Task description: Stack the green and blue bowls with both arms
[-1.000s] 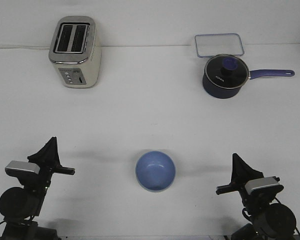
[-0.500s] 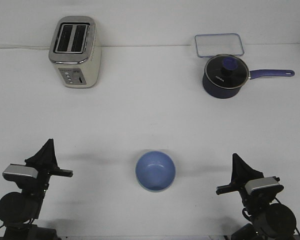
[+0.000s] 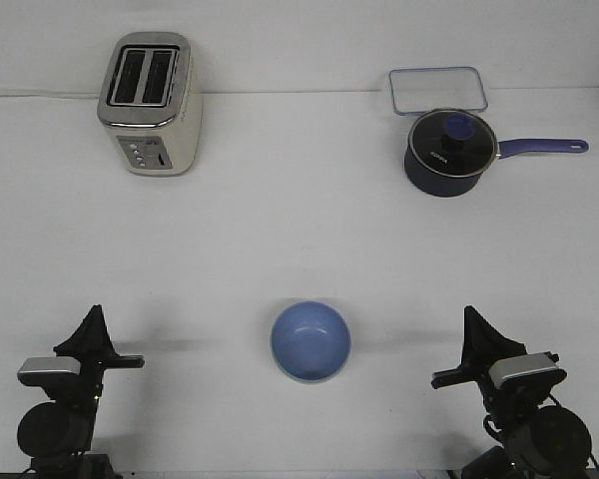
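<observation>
Both claws, left and right, hold nothing; they're shut, not released. Blue bowl looks light, rigid, slippery: take its rim.

Light periwinkle blue bowl, upright and open-mouthed, on the table's near centre.

I have one picture, from a camera high above me. It looks forward and down over the white table. My left arm sits at the bottom left and my right arm at the bottom right. The toaster and saucepan look small, far at the back.
</observation>
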Motion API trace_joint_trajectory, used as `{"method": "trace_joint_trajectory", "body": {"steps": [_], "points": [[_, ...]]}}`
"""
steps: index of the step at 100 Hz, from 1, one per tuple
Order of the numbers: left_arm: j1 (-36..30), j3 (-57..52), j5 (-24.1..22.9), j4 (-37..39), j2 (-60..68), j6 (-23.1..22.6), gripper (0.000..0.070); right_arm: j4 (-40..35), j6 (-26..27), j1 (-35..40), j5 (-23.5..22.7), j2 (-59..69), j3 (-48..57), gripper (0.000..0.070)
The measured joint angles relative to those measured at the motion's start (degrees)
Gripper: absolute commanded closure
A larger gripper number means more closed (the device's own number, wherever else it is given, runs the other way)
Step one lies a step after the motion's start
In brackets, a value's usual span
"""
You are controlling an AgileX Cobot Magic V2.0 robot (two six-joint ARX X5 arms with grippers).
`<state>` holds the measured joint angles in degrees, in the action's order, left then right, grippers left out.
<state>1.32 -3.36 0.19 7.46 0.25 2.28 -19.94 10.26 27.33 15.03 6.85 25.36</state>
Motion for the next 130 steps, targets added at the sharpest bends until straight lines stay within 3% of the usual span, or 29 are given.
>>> {"method": "trace_joint_trajectory", "body": {"steps": [23,96,115,130], "points": [[0.07,1.49,1.31,4.79,0.00,1.27,0.0685,0.04,0.00,0.02,0.00,0.00,0.00,0.0700],[0.07,1.49,1.31,3.80,0.07,1.68,0.0685,0.04,-0.15,0.02,0.02,0.00,0.00,0.0700],[0.07,1.49,1.31,3.82,0.07,1.68,0.0685,0.04,-6.36,-0.81,2.82,0.00,0.00,0.0700],[0.07,1.49,1.31,3.82,0.07,1.68,0.0685,2.84,-12.61,-8.33,4.50,-1.49,-2.82,0.0700]]}}
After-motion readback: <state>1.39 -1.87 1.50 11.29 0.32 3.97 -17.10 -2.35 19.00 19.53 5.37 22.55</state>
